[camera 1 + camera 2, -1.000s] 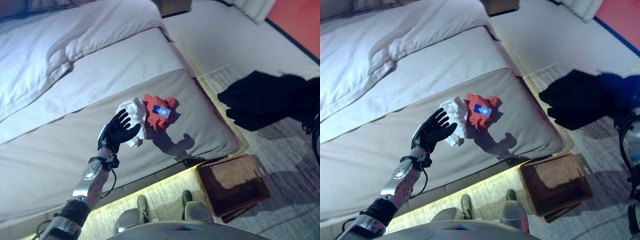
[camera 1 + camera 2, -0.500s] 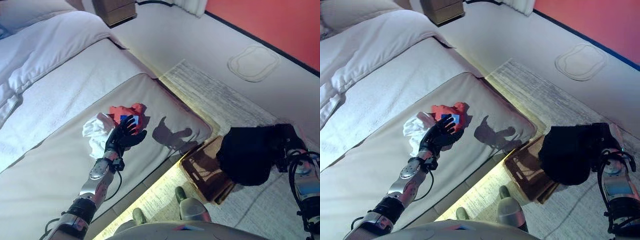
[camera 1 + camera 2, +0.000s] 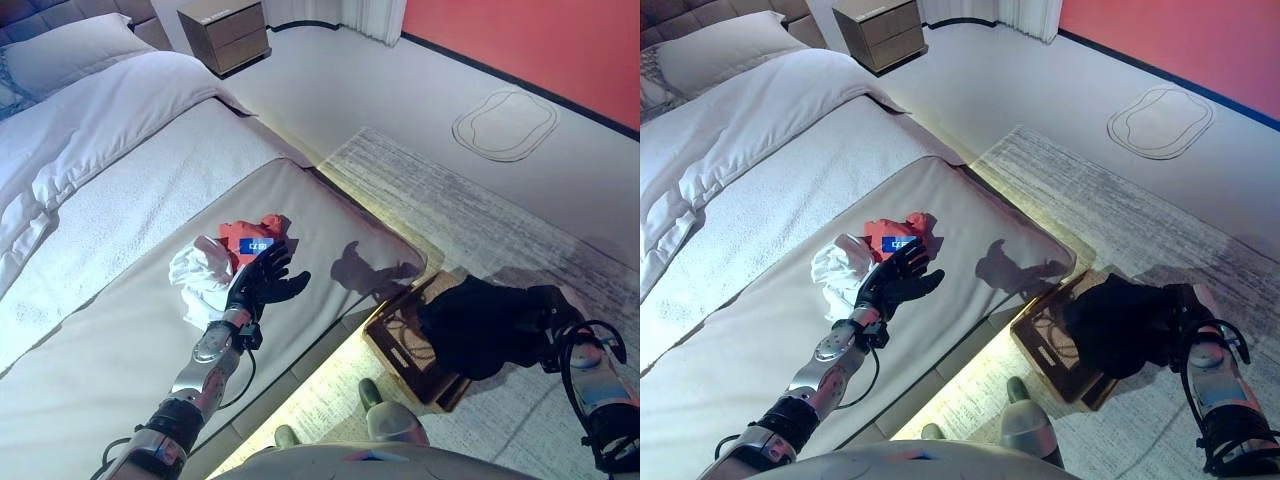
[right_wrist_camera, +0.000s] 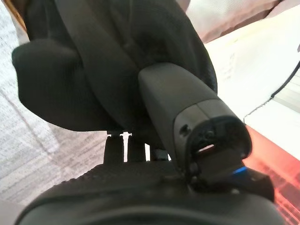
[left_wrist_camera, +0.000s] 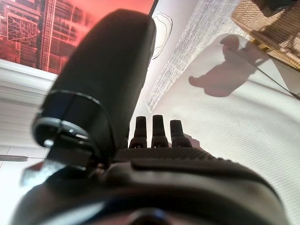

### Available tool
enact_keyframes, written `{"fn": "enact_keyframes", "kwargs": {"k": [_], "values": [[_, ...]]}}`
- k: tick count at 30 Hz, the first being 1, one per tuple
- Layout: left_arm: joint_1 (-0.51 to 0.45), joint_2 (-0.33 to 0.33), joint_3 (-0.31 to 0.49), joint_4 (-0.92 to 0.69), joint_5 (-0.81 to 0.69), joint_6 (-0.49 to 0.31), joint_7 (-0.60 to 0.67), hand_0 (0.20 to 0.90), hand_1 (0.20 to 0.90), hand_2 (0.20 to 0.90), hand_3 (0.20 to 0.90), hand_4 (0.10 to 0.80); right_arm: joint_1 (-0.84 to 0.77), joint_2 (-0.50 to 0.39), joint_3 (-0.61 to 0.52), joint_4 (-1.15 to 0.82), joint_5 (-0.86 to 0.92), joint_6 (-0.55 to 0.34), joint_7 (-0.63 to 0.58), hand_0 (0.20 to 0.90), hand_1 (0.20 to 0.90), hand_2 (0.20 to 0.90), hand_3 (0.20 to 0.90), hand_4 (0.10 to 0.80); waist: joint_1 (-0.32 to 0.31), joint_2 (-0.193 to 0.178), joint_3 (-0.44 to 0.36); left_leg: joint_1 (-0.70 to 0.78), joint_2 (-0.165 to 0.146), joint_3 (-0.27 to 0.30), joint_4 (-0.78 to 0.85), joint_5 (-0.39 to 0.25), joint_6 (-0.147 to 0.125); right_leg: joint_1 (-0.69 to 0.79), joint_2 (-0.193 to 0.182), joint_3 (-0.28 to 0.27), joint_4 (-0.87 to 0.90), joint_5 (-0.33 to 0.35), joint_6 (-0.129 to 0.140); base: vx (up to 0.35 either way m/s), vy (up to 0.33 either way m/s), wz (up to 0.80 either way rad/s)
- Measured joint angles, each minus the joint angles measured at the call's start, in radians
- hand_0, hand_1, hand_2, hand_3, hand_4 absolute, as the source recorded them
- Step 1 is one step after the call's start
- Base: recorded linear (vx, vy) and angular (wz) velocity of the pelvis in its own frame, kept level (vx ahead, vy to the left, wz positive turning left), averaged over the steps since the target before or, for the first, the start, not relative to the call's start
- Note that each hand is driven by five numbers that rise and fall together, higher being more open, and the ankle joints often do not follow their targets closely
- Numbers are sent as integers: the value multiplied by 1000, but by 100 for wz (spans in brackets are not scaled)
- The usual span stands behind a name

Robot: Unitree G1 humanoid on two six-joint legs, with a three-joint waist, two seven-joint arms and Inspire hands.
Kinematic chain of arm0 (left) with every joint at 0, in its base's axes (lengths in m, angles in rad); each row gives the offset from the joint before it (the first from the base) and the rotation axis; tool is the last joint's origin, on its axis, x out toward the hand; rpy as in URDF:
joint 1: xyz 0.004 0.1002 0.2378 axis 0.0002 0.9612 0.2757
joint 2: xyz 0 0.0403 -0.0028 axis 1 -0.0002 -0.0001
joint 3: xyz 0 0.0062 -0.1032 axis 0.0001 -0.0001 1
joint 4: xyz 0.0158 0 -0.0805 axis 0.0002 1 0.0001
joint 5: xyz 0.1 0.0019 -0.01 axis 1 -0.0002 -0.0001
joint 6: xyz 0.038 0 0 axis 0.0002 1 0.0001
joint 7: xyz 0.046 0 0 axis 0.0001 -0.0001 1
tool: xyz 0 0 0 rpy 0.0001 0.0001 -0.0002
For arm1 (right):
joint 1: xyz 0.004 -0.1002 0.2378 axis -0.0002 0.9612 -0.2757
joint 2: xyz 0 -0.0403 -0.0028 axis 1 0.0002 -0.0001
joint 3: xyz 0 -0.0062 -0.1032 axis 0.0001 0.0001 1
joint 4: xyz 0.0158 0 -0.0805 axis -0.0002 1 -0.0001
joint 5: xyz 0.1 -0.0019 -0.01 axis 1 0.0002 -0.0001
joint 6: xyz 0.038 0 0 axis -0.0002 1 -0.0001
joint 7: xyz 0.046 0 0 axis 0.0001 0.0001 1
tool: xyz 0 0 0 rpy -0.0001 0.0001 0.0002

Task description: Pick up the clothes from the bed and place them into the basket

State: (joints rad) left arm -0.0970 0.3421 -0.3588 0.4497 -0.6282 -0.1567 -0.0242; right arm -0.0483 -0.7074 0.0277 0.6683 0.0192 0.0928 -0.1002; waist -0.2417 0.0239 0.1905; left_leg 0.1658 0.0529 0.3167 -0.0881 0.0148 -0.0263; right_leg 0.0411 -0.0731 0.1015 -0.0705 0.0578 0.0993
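- The basket (image 3: 1052, 335), brown and woven, stands on the rug (image 3: 1120, 210) just beside the bed (image 3: 760, 300), close to the bed's foot corner.
- A black garment (image 3: 1118, 322) hangs bunched over the basket, covering most of its opening; whether any of the cloth rests inside cannot be told.
- What else the basket holds cannot be seen; only a strip of its rim and inner wall shows on the side nearest the bed.
- The right hand (image 4: 173, 98) is at the black garment on the side away from the bed, thumb and fingers wrapped in the cloth, gripping it.
- The black garment is a crumpled mass with no clear long axis; its bulk reaches from the right hand toward the bed.
- A red garment (image 3: 902, 234) with a blue patch lies crumpled on the bed near its foot end; it has no clear direction.
- A white garment (image 3: 838, 268) lies bunched on the bed, touching the red garment on its left side.
- The left hand (image 3: 898, 282) hangs over the bed where the two garments meet, fingers spread and straight, gripping nothing.
- A nightstand (image 3: 880, 30) stands on the floor beside the bed's head end.
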Motion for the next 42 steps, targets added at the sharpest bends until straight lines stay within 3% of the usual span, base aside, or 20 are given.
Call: {"fn": "enact_keyframes", "kwargs": {"k": [1, 2, 3, 32, 36, 42], "values": [[0, 1, 0, 6, 0, 0, -7, 900, 900, 900, 900, 800, -1, 4, 13, 5, -1, -1, -2, 300, 300, 300, 200, 100, 1, 0, 0, 0, 0, 0, 0, 0, 0, 0, 0, -1, 0, 0, 0, 0, 0, 0], [0, 1, 0, 9, 0, 0, -8, 900, 900, 900, 900, 800, -2, 5, 26, 5, -1, -3, -3, 460, 460, 460, 387, 287, 1, 0, 0, 0, 0, 0, 0, 0, 0, 0, 0, -1, 0, 0, 0, 5, -33, 1], [0, 1, 0, 10, 0, 0, -9, 900, 900, 900, 900, 800, -2, 10, 31, 5, -1, -3, -3, 900, 900, 900, 900, 800, 1, 0, 0, -1, 0, -1, 0, 0, 0, 0, -1, -1, 0, 0, 0, 8, -32, 0], [21, 4, 4, 11, -1, -1, -38, 900, 900, 900, 900, 800, -5, 26, 64, -66, -32, -25, -96, 900, 900, 900, 900, 800, 50, 7, -2, -6, 1, -41, 0, 9, -2, 21, -3, -34, -20, 9, -1, 12, -2, 3], [24, -9, 6, 14, 3, -5, -19, 900, 900, 900, 900, 800, -47, 25, 101, -78, -29, -23, -135, 900, 900, 900, 900, 800, 88, 8, -3, -24, 1, -104, 0, 28, -3, 36, -7, -90, -21, 8, -1, 90, -34, 39], [40, 1, 12, 17, 54, -46, -32, 900, 900, 900, 900, 800, -248, 25, 204, -74, -29, -22, -142, 900, 900, 900, 900, 800, 183, 30, 3, -68, -2, -180, 0, 58, -3, 30, -14, -161, -21, 7, -2, 10, 10, 38]]}}
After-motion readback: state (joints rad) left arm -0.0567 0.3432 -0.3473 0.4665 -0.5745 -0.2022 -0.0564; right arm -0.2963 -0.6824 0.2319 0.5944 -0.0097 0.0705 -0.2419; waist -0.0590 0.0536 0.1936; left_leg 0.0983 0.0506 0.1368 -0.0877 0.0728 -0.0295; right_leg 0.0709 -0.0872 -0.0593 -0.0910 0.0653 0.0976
